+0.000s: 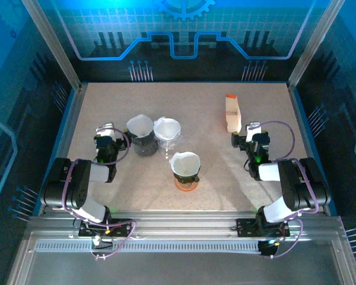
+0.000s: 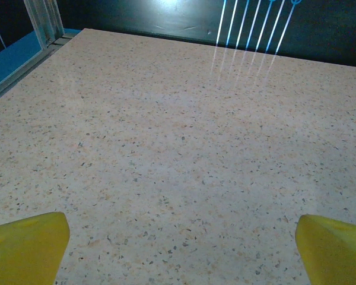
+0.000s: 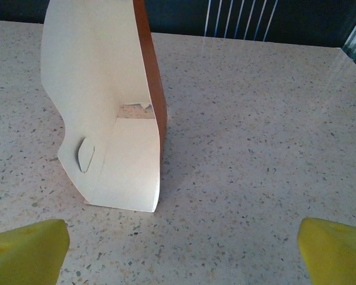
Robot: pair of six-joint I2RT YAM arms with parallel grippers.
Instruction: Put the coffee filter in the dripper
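Nearest us runs the ribbed metal rail (image 1: 178,234) with the two arm bases bolted to it. Each arm folds back and then reaches forward, so the left gripper (image 1: 105,132) and the right gripper (image 1: 253,129) sit well apart at either side of the work. We judge this a parked stance that leaves the middle free. Both grippers stand wide open and hold nothing. The left gripper's yellow fingertips (image 2: 26,246) frame bare table. The right gripper's yellow fingertips (image 3: 24,249) frame a white-and-orange carton (image 3: 107,119), upright with a cut-out opening towards us — probably the filter supply.

Between the arms, closest to us, an orange-based dripper (image 1: 186,181) carries a white paper coffee filter (image 1: 185,161) in its mouth, so the task looks done or nearly so. Just beyond it a dark vessel (image 1: 144,145) and a clear glass dripper (image 1: 169,141) stand touching or almost touching. Each seems to hold a white cone too — we cannot tell whether any of the cones is loose.

Everything rests on a speckled beige tabletop (image 1: 107,101), fenced by aluminium posts (image 1: 50,41). Blue-lit panels (image 1: 184,29) close the far side.
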